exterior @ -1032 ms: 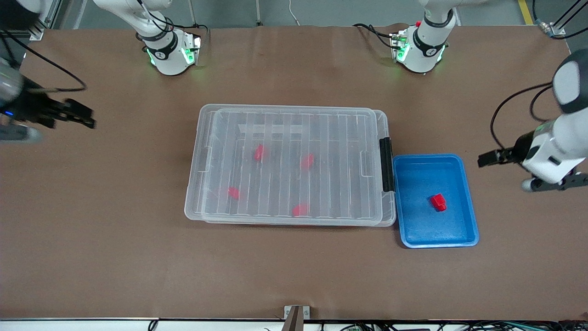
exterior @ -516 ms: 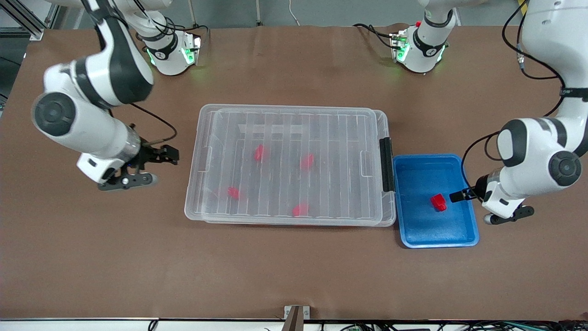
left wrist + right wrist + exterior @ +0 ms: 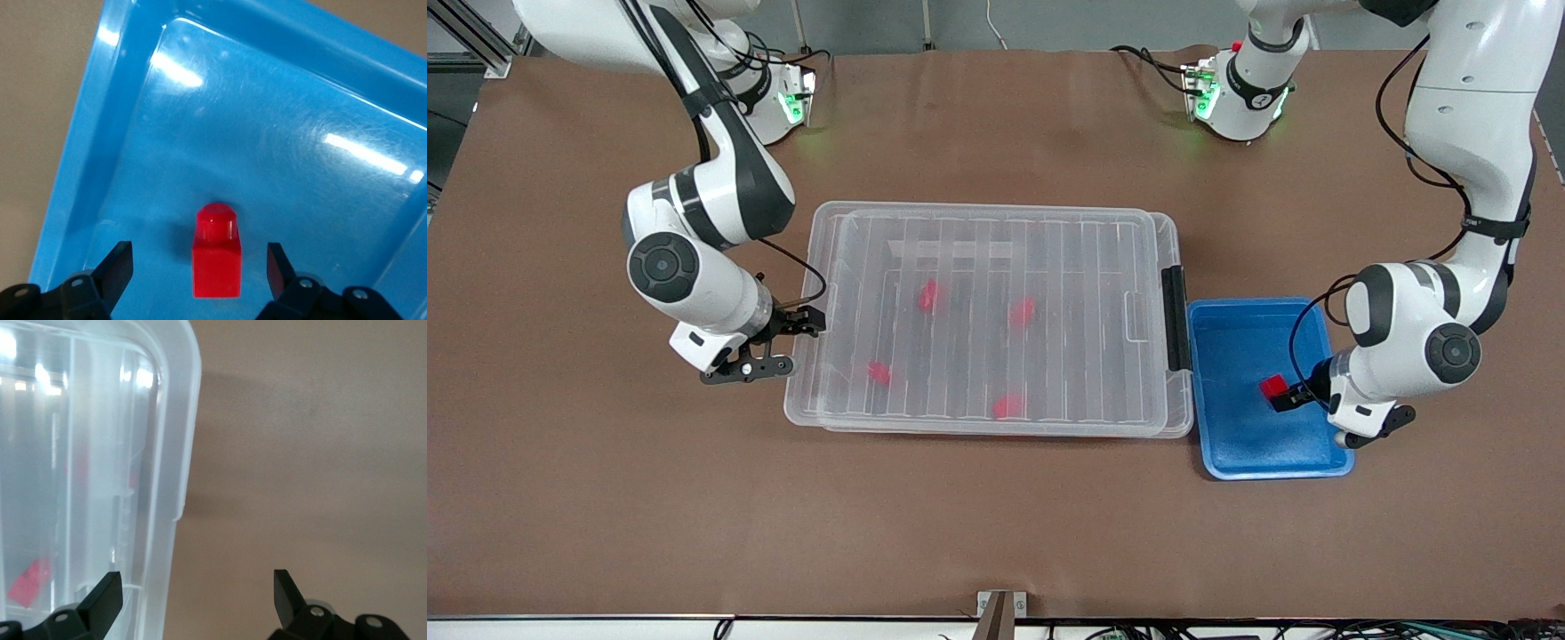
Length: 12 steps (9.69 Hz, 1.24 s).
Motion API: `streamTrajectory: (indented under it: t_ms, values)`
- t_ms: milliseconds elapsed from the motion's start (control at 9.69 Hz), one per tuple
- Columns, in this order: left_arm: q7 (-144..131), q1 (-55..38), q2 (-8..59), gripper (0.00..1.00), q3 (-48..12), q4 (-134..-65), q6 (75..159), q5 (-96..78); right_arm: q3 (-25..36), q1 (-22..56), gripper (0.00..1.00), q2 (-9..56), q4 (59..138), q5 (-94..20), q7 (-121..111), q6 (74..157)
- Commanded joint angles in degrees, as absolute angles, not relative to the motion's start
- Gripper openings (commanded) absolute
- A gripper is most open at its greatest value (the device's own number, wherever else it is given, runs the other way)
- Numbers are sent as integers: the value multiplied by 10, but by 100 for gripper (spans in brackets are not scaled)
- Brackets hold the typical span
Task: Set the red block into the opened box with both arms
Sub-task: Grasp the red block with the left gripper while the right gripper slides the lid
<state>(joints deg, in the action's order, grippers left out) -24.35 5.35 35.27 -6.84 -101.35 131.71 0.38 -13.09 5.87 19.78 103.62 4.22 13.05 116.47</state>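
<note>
The red block lies in the blue tray, between the spread fingers of the left end effector, which is down in the tray with neither finger touching the block. The tray sits just beside the box, at its black latch. The box has its ribbed lid on, and four more red blocks show through it. The right end effector hangs at the box's end toward the right arm, fingers spread astride the rim, holding nothing, over the worktop.
</note>
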Motion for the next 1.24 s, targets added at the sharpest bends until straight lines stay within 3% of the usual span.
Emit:
streamTrajectory:
  t_ms: [0,206,310,722,1135]
  values:
    - [-255,46,374,75,-67,-1015,1329,4,-135,53,100,186,1055,56,141,1180]
    - [-258,44,380,64,-68,-1013,1329,4,-135,49,100,186,1057,61,138,1180]
    - [-264,44,381,54,-68,-1013,1329,4,-135,41,100,185,1057,64,135,1178]
    - [-264,44,387,4,-68,-1013,1339,4,-134,14,100,184,1057,80,105,1156]
    - [-260,41,293,0,-76,-1004,1287,5,-131,-25,100,179,1056,80,43,1130]
